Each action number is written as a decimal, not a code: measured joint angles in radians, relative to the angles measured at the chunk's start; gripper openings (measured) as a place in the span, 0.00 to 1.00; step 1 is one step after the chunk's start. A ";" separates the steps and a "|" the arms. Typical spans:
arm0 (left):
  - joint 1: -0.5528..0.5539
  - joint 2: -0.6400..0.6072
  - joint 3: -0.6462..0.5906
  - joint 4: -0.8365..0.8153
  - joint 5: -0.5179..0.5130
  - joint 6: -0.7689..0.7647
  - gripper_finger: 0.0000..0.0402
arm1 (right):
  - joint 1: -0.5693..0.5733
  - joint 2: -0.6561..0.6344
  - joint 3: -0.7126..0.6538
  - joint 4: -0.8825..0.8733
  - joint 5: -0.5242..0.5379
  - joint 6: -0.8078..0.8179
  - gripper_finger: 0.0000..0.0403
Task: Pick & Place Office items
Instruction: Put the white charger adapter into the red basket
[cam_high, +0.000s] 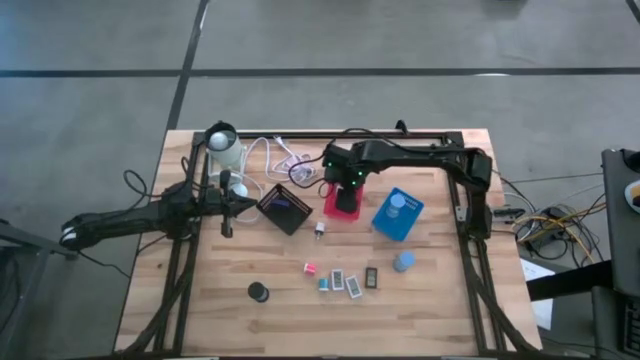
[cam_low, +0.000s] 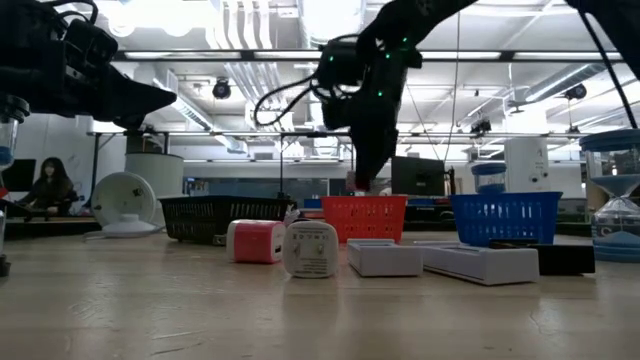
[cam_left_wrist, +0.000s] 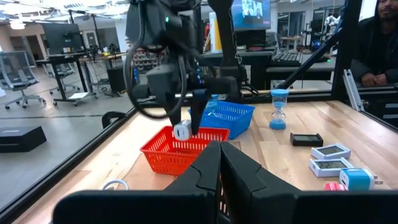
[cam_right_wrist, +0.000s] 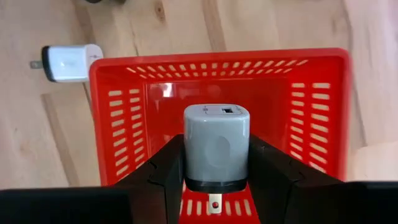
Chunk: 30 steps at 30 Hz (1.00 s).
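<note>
My right gripper (cam_right_wrist: 216, 177) hangs over the red mesh bin (cam_right_wrist: 217, 57), shut on a small grey-white charger block (cam_right_wrist: 216, 146). The left wrist view shows that block (cam_left_wrist: 182, 130) at the fingertips, just above the red bin (cam_left_wrist: 168, 155). My left gripper (cam_left_wrist: 219, 163) waits shut and level at the table's left, beside the black bin (cam_high: 284, 207). Other office items lie flat on the near table: a white plug block (cam_right_wrist: 68, 62), pink (cam_high: 310, 268) and teal (cam_high: 324, 284) blocks, white blocks (cam_high: 354, 286), a black block (cam_high: 372, 277), a black disc (cam_high: 259, 291) and a pale-blue piece (cam_high: 403, 262). My right gripper pinches the charger block by two opposite sides (cam_right_wrist: 189, 163) between its two fingers (cam_right_wrist: 165, 171). The fingers come from above, pointing steeply down. The block is lifted clear over the inside of the red bin, and one end face shows past the fingertips.
A blue bin (cam_high: 397, 213) with a pale-blue round piece inside stands right of the red bin. A white lamp (cam_high: 222, 145) and its cable lie at the far left. A dark frame (cam_high: 462, 215) borders the table. A person sits beyond the table (cam_left_wrist: 379, 43).
</note>
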 joint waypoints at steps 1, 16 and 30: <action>0.000 0.000 0.000 0.000 0.000 0.000 0.04 | 0.000 0.010 0.005 0.001 -0.001 0.001 0.33; 0.000 0.000 0.000 -0.006 0.000 0.000 0.04 | 0.000 0.133 0.024 0.005 -0.007 -0.002 0.33; 0.000 0.000 0.000 -0.002 0.000 0.000 0.04 | 0.000 0.167 0.022 0.021 -0.006 -0.021 0.36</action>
